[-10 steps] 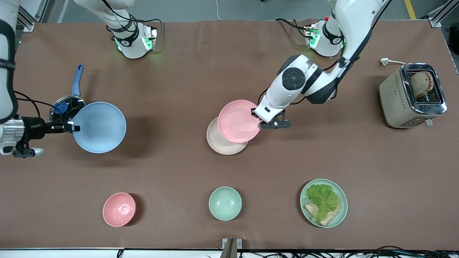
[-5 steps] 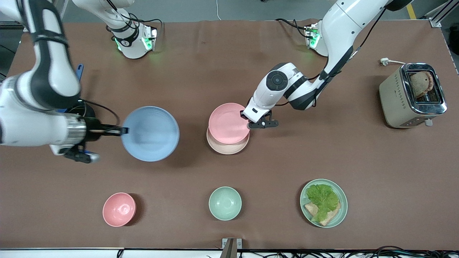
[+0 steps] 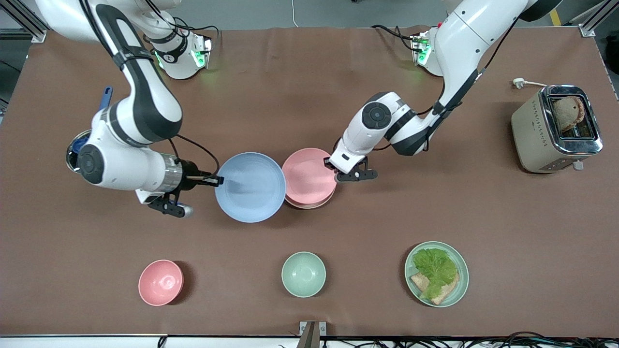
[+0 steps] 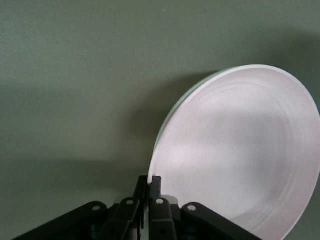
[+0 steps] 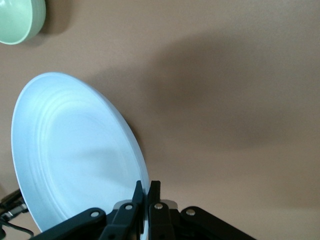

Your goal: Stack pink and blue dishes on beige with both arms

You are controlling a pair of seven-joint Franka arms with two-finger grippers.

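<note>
Along the counter's edge nearest the front camera stand a pink bowl, a green bowl and a green plate of lettuce and bread. A toaster holding toast sits at the left arm's end.

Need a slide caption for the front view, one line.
Left pincer holds the pink plate on the beige plate; right pincer carries the blue plate in beside them.
</note>
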